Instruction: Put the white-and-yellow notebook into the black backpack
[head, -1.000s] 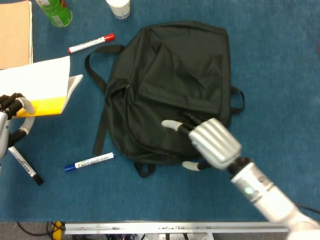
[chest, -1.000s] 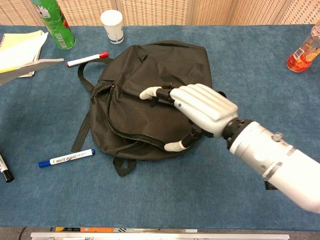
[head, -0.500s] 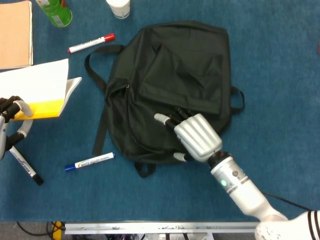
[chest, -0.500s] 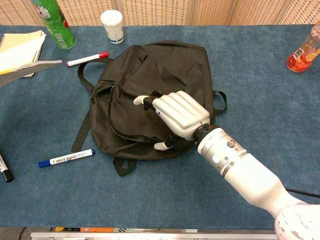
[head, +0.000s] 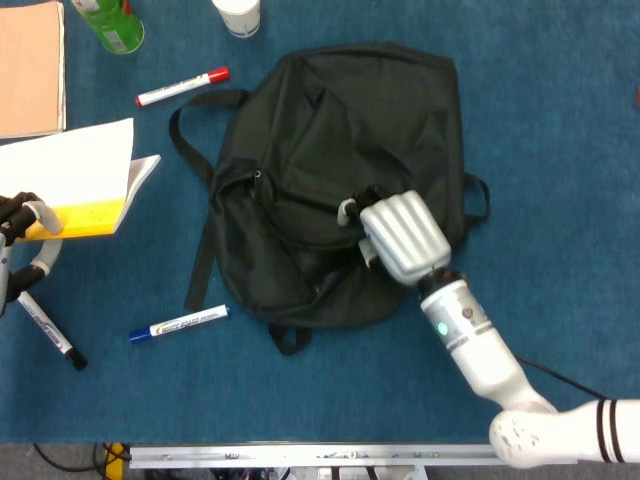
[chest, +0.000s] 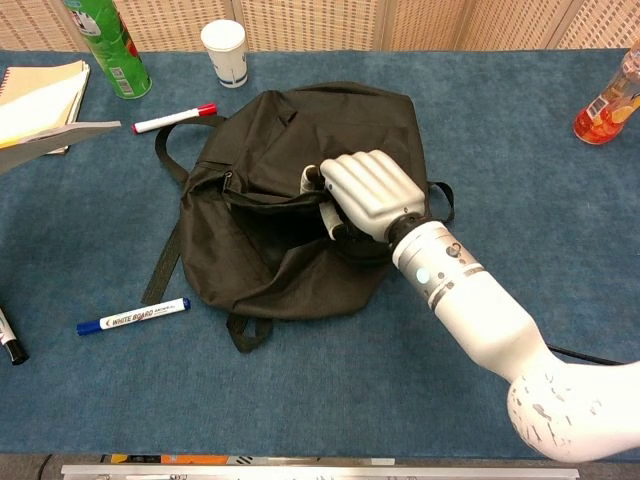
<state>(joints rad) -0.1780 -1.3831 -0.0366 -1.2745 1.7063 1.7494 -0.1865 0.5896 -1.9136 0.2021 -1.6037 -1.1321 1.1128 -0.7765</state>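
At far left, the robot's left hand (head: 22, 222) grips the lower left corner of the white-and-yellow notebook (head: 82, 180), which is held off the blue counter (head: 560, 120) well apart from the bag, its white cover sheets fanning loose above a yellow band. It looks light and floppy rather than stiff; pinched at one corner the pages are likely to sag and splay, so a hold nearer the spine or across the closed edge would probably steady it for sliding into a narrow opening.

Below it lie a black-capped marker (head: 48, 330) and a blue marker (head: 178, 324) printed "WHITE BOARD", the rest of its label too small to read. A tan book (head: 28, 68) and a green bottle (chest: 106, 45), its label unreadable, sit at the upper left, with a red-capped marker (head: 182, 87) and a white paper cup (chest: 223, 51) beyond.

At centre, the black backpack (head: 390, 110) lies flat, soft and slack. The right hand (chest: 365, 190) is clenched on a fold of its fabric beside the zipper, lifting the flap so the mouth gapes toward the left. An orange-filled bottle (chest: 606, 103) stands at far right.
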